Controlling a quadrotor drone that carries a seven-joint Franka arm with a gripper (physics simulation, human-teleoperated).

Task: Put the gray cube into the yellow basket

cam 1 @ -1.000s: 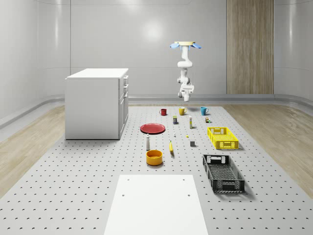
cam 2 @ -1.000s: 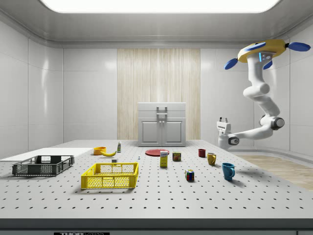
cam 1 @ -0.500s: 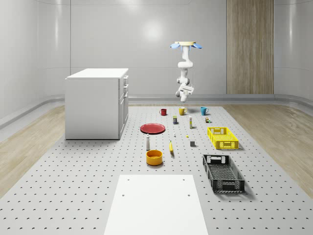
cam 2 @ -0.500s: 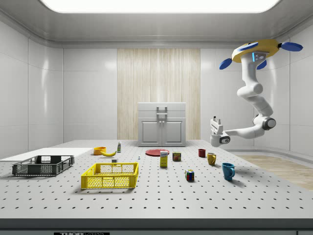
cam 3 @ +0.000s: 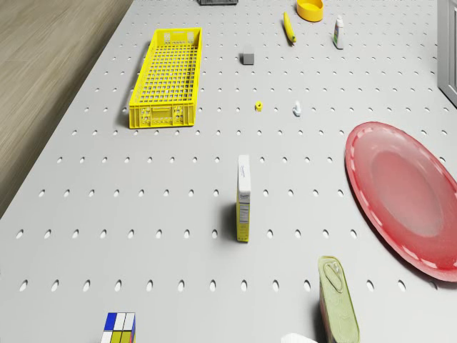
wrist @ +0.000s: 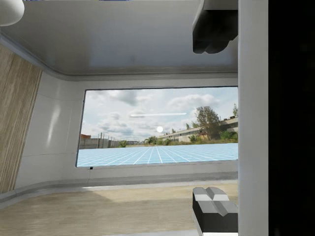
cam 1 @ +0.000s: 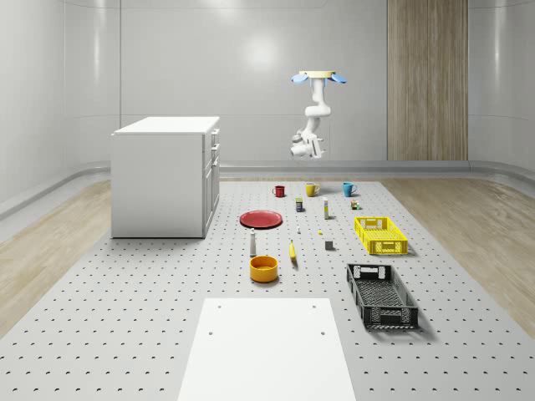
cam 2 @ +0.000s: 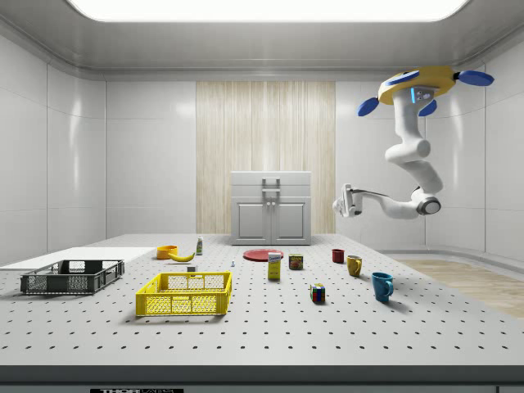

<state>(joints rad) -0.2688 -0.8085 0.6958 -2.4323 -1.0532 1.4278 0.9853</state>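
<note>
Hovering high in the upper right of the side view, drone (cam 2: 426, 82) over the far end of the perforated table (cam 1: 125, 317), beyond the mugs. Reaching out toward the side view's left with the white jointed arm, carrying the gripper (cam 2: 344, 201) in open air well above the tabletop; in the whole-scene view, hanging upper centre (cam 1: 297, 150).

Spreading the two dark, blocky fingertips (wrist: 214, 216) far apart in the wrist view, pinching nothing and touching nothing.

Sitting on the table just right of centre in the whole-scene view: gray cube (cam 1: 329, 245), small, matte, square-edged, resting flat, near the yellow basket (cam 1: 389, 247) but apart from it, on its left. Appearing again in the drone view (cam 3: 248, 57), beside the basket's long side (cam 3: 161, 116), not touching.

Showing lattice walls and a bare lattice floor in that long rectangular plastic basket. Lying lower right in the whole-scene view: black crate (cam 1: 382, 316), the same meshed build.

Resting nearby in the drone view: glossy round red plate (cam 3: 407, 193), thin upright box (cam 3: 243, 196), flat oblong tin (cam 3: 338, 304), and a multicoloured puzzle cube (cam 3: 118, 329).
</note>
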